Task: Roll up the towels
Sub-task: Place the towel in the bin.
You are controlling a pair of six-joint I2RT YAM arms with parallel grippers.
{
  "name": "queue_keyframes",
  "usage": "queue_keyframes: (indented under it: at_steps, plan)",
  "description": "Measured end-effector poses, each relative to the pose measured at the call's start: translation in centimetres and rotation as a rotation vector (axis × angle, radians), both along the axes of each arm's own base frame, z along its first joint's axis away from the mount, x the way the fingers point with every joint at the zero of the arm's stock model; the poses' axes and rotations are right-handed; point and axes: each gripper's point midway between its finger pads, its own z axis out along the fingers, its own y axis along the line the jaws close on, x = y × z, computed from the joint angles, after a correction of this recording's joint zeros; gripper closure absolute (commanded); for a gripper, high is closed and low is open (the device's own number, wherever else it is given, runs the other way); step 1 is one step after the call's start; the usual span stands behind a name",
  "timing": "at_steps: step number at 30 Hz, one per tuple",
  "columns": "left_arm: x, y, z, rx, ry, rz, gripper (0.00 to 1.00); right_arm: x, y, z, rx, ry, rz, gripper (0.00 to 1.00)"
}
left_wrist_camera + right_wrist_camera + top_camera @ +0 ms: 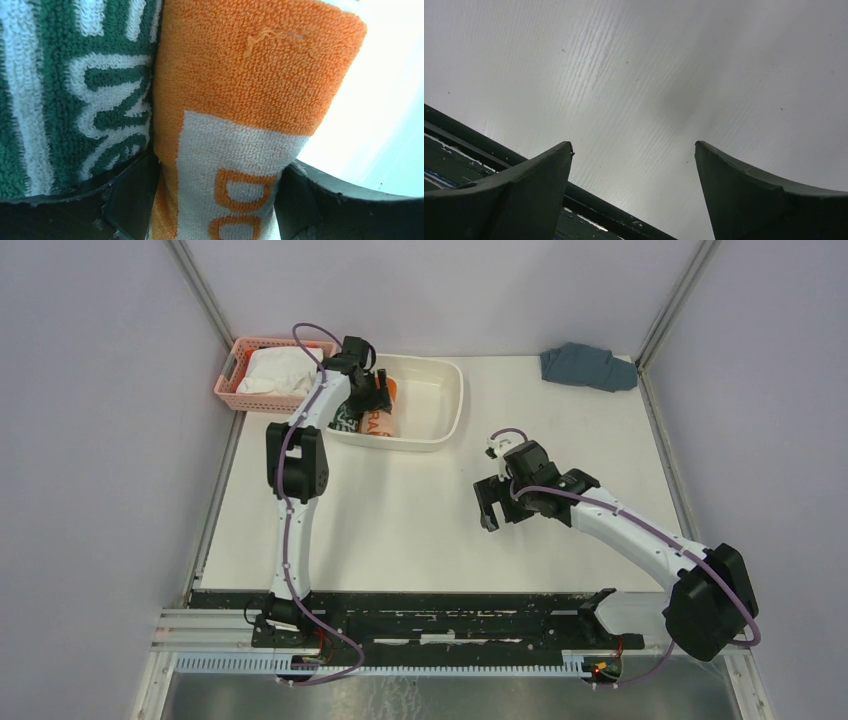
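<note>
Tabletop, left claw outstretched around orange towel

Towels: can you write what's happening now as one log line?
left gripper: opening around orange towel | orange towel: beside green towel, in white tub | right gripper: open, empty, over table

Both my arms are white shells joined by bulky black joint housings. My left arm is bolted at the left end of the black rail, my right arm at its right end. A thin purple cable loops along each one. My fingers are dark and matte, thick at the root, narrowing to curved, pointed tips.
</note>
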Motion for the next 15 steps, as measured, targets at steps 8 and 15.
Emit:
queue_keyframes:
  at_steps: [8, 15]
  plan:
    - [0.0, -0.1, 1.4, -0.017, -0.02, -0.004, 0.14, 0.0, -0.2, 0.2, -0.001, -0.004, 0.001, 0.0]
    - [0.4, 0.3, 2.6, -0.034, -0.045, 0.002, 0.13, 0.0, -0.3, 0.2, -0.003, -0.003, 0.001, 0.0]
